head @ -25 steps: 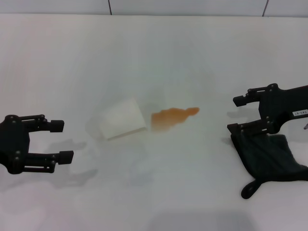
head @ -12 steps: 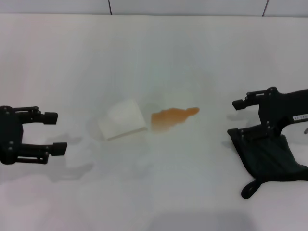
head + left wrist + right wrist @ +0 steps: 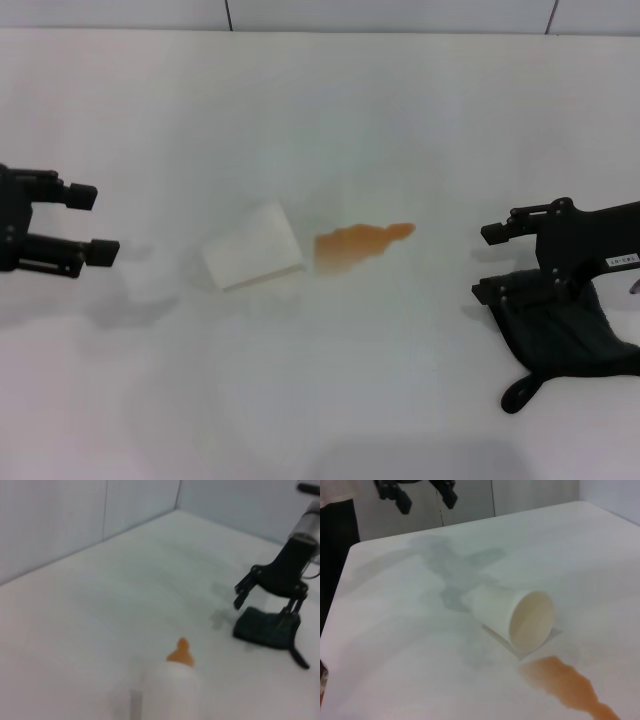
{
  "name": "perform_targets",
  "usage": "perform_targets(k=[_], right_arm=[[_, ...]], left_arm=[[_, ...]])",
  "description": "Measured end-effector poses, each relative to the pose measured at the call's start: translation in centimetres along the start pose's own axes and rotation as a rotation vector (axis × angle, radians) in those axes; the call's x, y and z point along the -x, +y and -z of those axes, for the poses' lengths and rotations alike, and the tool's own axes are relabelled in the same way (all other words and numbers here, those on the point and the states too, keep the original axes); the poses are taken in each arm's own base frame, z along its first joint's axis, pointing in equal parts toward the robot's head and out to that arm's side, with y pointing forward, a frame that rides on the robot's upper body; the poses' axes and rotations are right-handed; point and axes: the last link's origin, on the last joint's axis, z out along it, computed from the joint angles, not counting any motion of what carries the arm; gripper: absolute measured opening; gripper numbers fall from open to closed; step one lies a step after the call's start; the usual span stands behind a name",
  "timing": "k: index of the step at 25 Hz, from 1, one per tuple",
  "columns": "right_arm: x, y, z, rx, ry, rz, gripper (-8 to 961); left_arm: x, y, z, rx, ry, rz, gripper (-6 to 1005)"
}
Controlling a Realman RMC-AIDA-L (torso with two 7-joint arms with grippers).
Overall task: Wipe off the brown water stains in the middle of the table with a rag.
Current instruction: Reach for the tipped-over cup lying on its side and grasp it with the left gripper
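The brown water stains [image 3: 355,245] lie in the middle of the white table [image 3: 330,110], right beside the mouth of a tipped white cup [image 3: 255,247]. The dark rag [image 3: 560,325] lies flat at the right with its loop tag toward the front. My right gripper [image 3: 487,263] is open just over the rag's inner edge, its lower finger at the cloth. My left gripper [image 3: 95,225] is open and empty at the far left. In the right wrist view the stains [image 3: 570,687] spread from the cup [image 3: 520,617]. In the left wrist view the rag [image 3: 267,630] lies under the right gripper [image 3: 262,607].
The cup lies on its side between my left gripper and the stains. A grey wall [image 3: 400,12] runs along the table's far edge. The left gripper [image 3: 424,499] shows far off in the right wrist view.
My left gripper has drawn back to the left and farther up the table, still open. My right gripper has sunk a little toward the rag. Cup, stains and rag have not moved.
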Motion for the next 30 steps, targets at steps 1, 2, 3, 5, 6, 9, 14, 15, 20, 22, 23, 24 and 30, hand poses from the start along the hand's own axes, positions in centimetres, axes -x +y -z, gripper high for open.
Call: perform_targets(k=[1, 2, 3, 5, 6, 9, 14, 15, 20, 22, 23, 24, 30], right_arm=[[0.0, 0.0, 0.0, 0.000, 0.000, -0.002, 791], [-0.1, 0.0, 0.0, -0.001, 0.000, -0.002, 791], [-0.1, 0.0, 0.0, 0.000, 0.000, -0.001, 791], [0.1, 0.0, -0.1, 0.002, -0.001, 0.002, 791], [0.2, -0.1, -0.2, 0.004, -0.002, 0.007, 791], [0.7, 0.0, -0.5, 0.015, -0.009, 0.019, 791], [1.1, 0.0, -0.6, 0.018, -0.017, 0.031, 792], [1.1, 0.0, -0.6, 0.018, -0.018, 0.031, 792], [1.3, -0.1, -0.7, 0.021, -0.018, 0.038, 792], [1.6, -0.1, -0.9, 0.024, -0.021, 0.045, 792], [1.7, -0.1, -0.9, 0.024, -0.023, 0.048, 792], [1.8, -0.1, -1.0, 0.024, -0.024, 0.051, 792], [2.2, -0.3, -1.1, 0.027, -0.025, 0.061, 792]], left_arm=[[-0.1, -0.1, 0.0, -0.001, -0.006, 0.000, 845], [-0.6, -0.5, -0.2, -0.005, -0.035, -0.001, 845], [-1.1, -0.7, -0.4, -0.008, -0.058, -0.004, 845], [-1.8, -1.1, -0.5, -0.015, -0.089, -0.011, 845], [-2.1, -1.3, -0.5, -0.020, -0.101, -0.015, 845], [-3.0, -2.0, -0.7, -0.044, -0.142, -0.026, 845], [-4.4, -2.8, -2.9, -0.046, -0.209, -0.063, 846], [-4.7, -2.9, -3.3, -0.041, -0.216, -0.073, 846], [-5.8, -2.9, -6.4, -0.021, -0.299, -0.130, 846], [-6.1, -2.8, -7.7, -0.004, -0.343, -0.141, 845], [-6.2, -2.7, -8.3, 0.001, -0.372, -0.147, 845], [-6.3, -2.6, -8.7, 0.003, -0.386, -0.152, 845], [-7.7, -2.5, -11.2, 0.007, -0.464, -0.150, 846]])
